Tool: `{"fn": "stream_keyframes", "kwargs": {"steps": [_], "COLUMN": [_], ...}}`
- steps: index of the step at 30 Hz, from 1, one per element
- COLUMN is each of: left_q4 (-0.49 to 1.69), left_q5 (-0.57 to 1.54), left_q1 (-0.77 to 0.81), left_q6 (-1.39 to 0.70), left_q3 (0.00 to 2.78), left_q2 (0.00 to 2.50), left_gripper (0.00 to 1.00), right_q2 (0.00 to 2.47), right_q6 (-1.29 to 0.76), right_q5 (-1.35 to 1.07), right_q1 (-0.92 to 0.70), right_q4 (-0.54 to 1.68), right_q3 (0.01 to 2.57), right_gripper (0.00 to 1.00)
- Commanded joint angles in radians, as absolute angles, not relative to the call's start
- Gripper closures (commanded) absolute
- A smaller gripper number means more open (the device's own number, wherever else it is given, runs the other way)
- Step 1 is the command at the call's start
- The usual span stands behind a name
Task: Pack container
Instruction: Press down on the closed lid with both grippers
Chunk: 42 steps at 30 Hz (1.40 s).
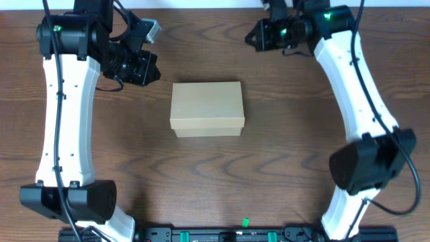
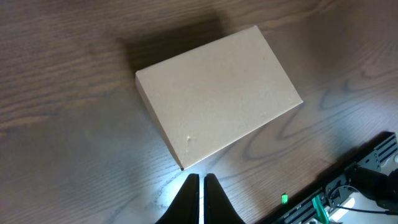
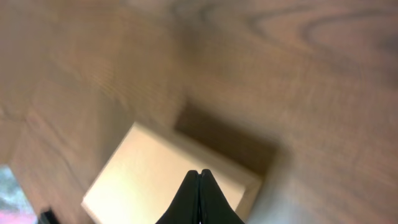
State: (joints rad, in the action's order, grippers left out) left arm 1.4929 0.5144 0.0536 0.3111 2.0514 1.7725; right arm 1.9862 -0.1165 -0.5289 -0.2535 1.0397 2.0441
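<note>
The container (image 1: 206,108) is a plain tan cardboard box with its lift-off lid on, lying in the middle of the wooden table. It also shows in the left wrist view (image 2: 219,93) and, blurred, in the right wrist view (image 3: 143,183). My left gripper (image 1: 149,67) is raised at the back left of the box; its fingers (image 2: 201,177) are shut and empty. My right gripper (image 1: 253,35) is raised at the back right of the box; its fingers (image 3: 199,173) are shut and empty. No stationery items are in view.
The dark wooden table (image 1: 215,181) surrounds the box. A black rail with green fittings (image 1: 245,232) runs along the front edge between the two arm bases; it also shows in the left wrist view (image 2: 348,186).
</note>
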Motion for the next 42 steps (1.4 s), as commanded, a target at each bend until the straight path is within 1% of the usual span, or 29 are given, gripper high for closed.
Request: {"fn": "stream_keyframes", "kwargs": {"steps": [1, 6, 10, 18, 24, 34, 42], "left_q4": [1.499, 1.443, 1.353, 1.206, 1.098, 1.073, 1.064], "left_q5": [0.495, 0.503, 0.577, 0.58, 0.576, 0.574, 0.573], "left_q1": [0.054, 0.058, 0.067, 0.133, 0.152, 0.151, 0.151], "left_q6": [0.318, 0.318, 0.318, 0.317, 0.264, 0.265, 0.265], "left_q3": [2.022, 1.915, 1.804, 1.647, 1.548, 1.415, 1.393], "left_q2": [1.765, 1.765, 1.765, 1.765, 1.765, 1.765, 1.765], "left_gripper": [0.94, 0.94, 0.95, 0.94, 0.94, 0.94, 0.94], "right_q2": [1.951, 1.953, 1.953, 1.953, 1.953, 1.934, 1.869], "right_q6": [-0.058, -0.058, -0.067, -0.1, -0.1, -0.112, -0.119], "right_q5": [-0.425, -0.403, -0.329, -0.352, -0.371, -0.371, -0.365], "right_q1": [-0.311, -0.373, -0.412, -0.428, -0.467, -0.49, -0.493], "right_q4": [1.126, 1.243, 1.237, 1.214, 1.23, 1.219, 1.267], "right_q3": [2.063, 2.023, 1.94, 1.766, 1.718, 1.719, 1.718], "right_gripper": [0.99, 0.99, 0.99, 0.99, 0.99, 0.99, 0.99]}}
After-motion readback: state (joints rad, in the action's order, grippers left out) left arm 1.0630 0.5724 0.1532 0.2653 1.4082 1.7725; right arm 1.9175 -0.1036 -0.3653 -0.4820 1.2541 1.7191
